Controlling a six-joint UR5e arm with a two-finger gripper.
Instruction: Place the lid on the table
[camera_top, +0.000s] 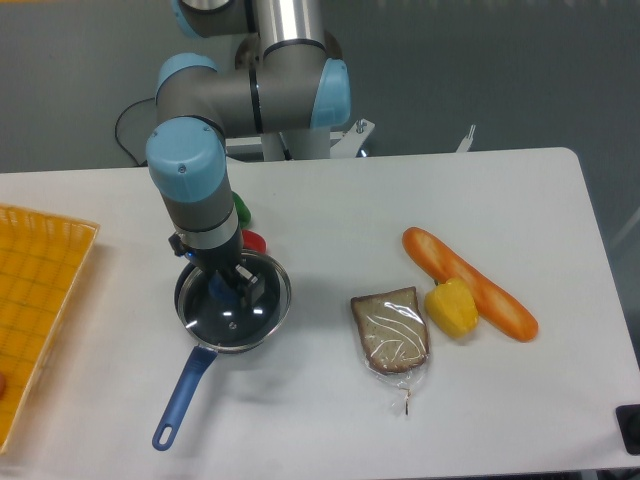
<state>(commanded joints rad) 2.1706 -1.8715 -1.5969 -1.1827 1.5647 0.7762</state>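
The round glass lid (240, 312) with a thin metal rim lies on the dark frying pan (196, 318), whose blue handle points to the front left. The lid's blue knob (221, 291) shows at its middle. My gripper (230, 283) points straight down over the lid, its fingers (249, 281) standing apart on either side of the knob. The jaws look open, not closed on the knob. The white table (330, 200) carries the pan and all else.
A yellow-orange gridded tray (35, 300) lies at the left edge. A red thing (254, 240) and a green thing (242, 209) sit just behind the pan. A wrapped bread slice (390, 328), a yellow piece (452, 308) and an orange baguette (470, 282) lie to the right.
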